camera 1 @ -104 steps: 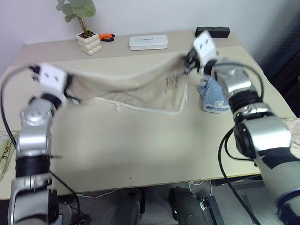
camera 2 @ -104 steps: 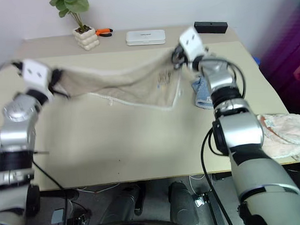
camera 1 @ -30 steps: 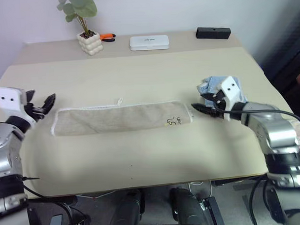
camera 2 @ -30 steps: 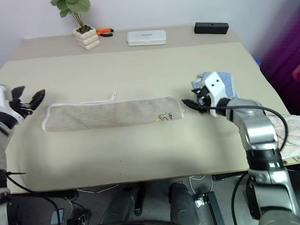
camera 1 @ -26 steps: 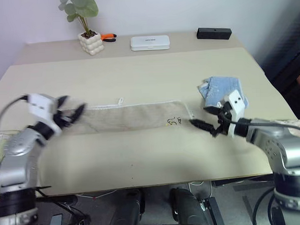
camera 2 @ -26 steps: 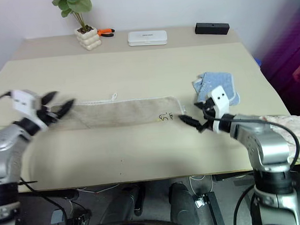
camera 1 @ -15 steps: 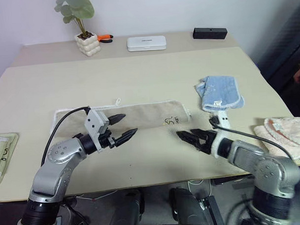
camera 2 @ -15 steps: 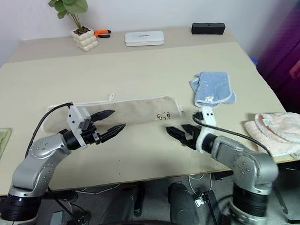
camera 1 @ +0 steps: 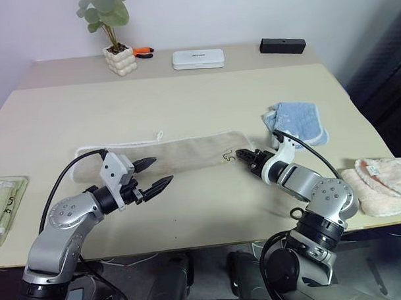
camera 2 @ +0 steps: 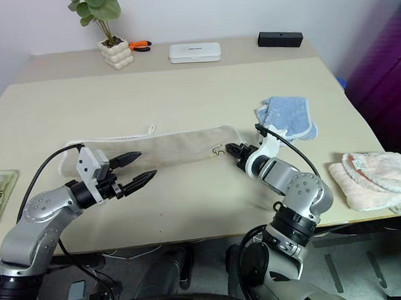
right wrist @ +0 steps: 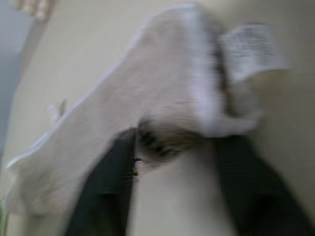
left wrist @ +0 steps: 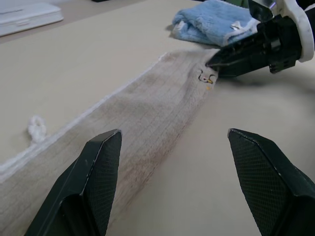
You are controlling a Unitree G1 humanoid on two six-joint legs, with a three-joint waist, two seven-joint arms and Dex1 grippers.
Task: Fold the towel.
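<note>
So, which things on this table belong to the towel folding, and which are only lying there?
Belong to the job:
- towel
- right end effector, at its end
- left end effector, open

Just lying about:
- blue cloth
- pink cloth
- plant pot
- white case
- black box

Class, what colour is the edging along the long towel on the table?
White, a corded trim along the beige towel; the left wrist view shows it best.

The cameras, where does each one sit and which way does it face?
Head views: above, looking forward and down over the table; both arms show.
Left wrist view: low over the table, along the towel; own open fingers show, right gripper at the far end.
Right wrist view: close on the towel's end, own fingers around it.
All share the towel.
</note>
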